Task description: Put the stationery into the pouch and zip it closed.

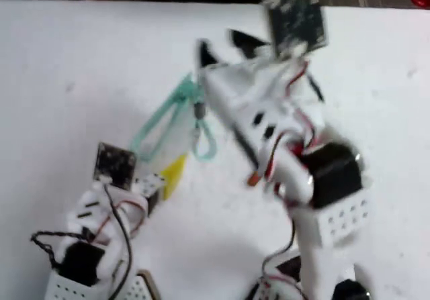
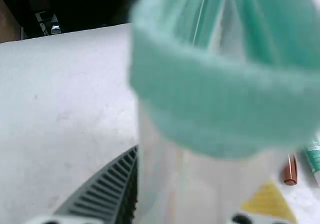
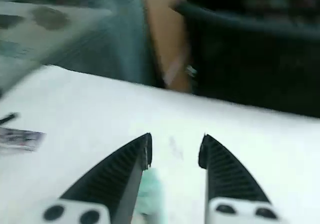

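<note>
Right wrist view: note the right claw (image 3: 175,143) spread well apart, gripping nothing, high over the tabletop (image 3: 75,114). Just beside it, toward the left arm, find the pouch (image 1: 164,122), laid slantwise, stretching lengthwise from this claw down to the left claw (image 1: 156,184) at its near corner. That one has hold of it. Judged from this: right claw for the teal far end, left for the near end. Beside the pouch, spot a brown pen (image 2: 290,169), not yet inside.

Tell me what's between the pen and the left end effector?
Bare white table, in the high view, between pen and left end effector holding the pouch.
</note>
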### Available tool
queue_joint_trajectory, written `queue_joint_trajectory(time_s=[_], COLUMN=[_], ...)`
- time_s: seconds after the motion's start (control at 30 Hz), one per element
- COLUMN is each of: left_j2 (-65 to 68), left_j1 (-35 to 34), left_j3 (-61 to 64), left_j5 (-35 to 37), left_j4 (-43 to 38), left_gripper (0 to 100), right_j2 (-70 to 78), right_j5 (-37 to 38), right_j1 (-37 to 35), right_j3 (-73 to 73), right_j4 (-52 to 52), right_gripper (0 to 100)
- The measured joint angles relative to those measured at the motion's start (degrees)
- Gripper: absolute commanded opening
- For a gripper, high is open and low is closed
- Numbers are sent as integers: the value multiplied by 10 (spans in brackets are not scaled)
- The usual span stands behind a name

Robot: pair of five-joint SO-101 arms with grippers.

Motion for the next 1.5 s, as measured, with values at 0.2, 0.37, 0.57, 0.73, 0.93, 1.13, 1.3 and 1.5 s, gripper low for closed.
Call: queue_joint_trajectory(time_s=[0.2,0.37,0.57,0.73,0.93,1.13,1.3,1.5], left_j2=[0,0,0,0,0,0,0,0], left_j1=[0,0,0,0,0,0,0,0], left_j3=[0,0,0,0,0,0,0,0], left_j5=[0,0,0,0,0,0,0,0], left_j4=[0,0,0,0,0,0,0,0], left_gripper=[267,267,267,267,267,267,267,267], right_j2=[91,224,398,503,542,548,548,563], right_j5=[-84,-106,-106,-106,-106,-106,-106,-108], right_j1=[197,275,273,276,276,273,244,227], right_j3=[142,248,252,202,145,108,72,55], right_j4=[15,-75,-132,-142,-111,-60,-11,-10], right_gripper=[138,137,137,137,137,135,19,79])
